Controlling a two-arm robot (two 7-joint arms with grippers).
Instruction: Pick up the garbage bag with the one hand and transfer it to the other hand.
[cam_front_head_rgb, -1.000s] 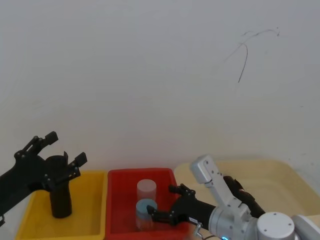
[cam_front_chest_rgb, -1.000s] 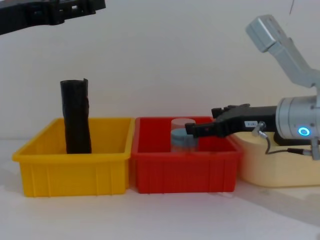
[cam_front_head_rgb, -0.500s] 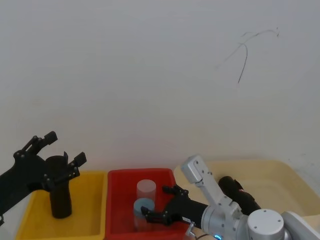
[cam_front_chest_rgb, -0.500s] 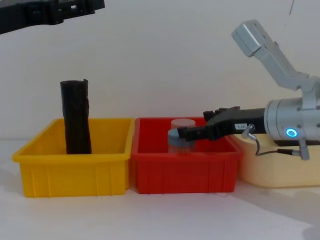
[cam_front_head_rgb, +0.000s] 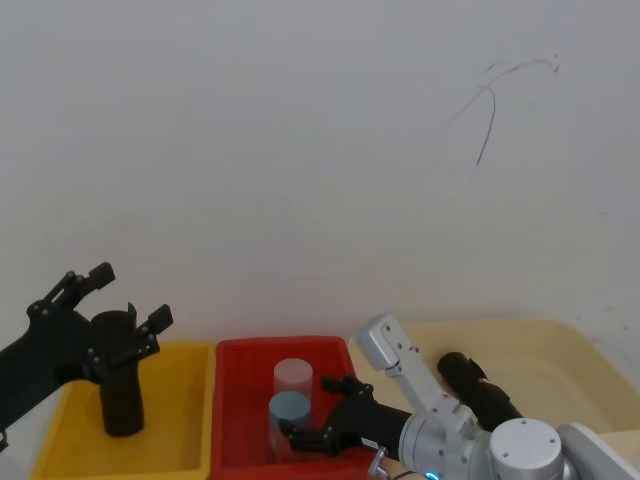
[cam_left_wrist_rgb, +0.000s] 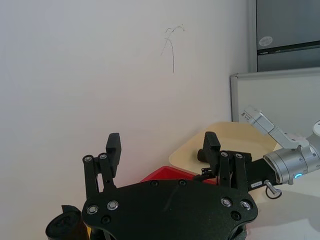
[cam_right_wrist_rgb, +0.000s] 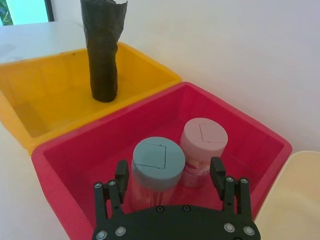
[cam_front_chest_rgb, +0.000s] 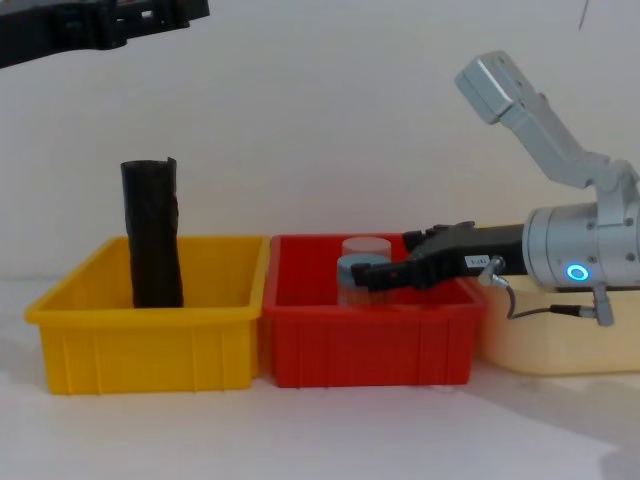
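Note:
The garbage bag (cam_front_chest_rgb: 152, 232) is a tall black crinkly roll standing upright at the back left of the yellow bin (cam_front_chest_rgb: 145, 345); it also appears as the garbage bag (cam_front_head_rgb: 120, 378) and the garbage bag (cam_right_wrist_rgb: 104, 47). My left gripper (cam_front_head_rgb: 130, 297), all black, hangs open high above the bag, apart from it, and appears open as the left gripper (cam_left_wrist_rgb: 162, 150). My right gripper (cam_front_chest_rgb: 372, 276), on the silver arm, reaches left over the red bin (cam_front_chest_rgb: 365, 330). The right gripper (cam_right_wrist_rgb: 169, 172) is open and grips nothing, with the blue-lidded jar (cam_right_wrist_rgb: 159, 164) just ahead between its fingertips.
A pink-lidded jar (cam_right_wrist_rgb: 202, 142) stands beside the blue-lidded one in the red bin. A cream tub (cam_front_head_rgb: 560, 350) at the right holds a plain black roll (cam_front_head_rgb: 480, 390). A white wall runs close behind the bins.
My right gripper has edged slightly left over the red bin, toward the yellow bin, and is still at the blue-lidded jar. The left gripper and the bag have stayed still.

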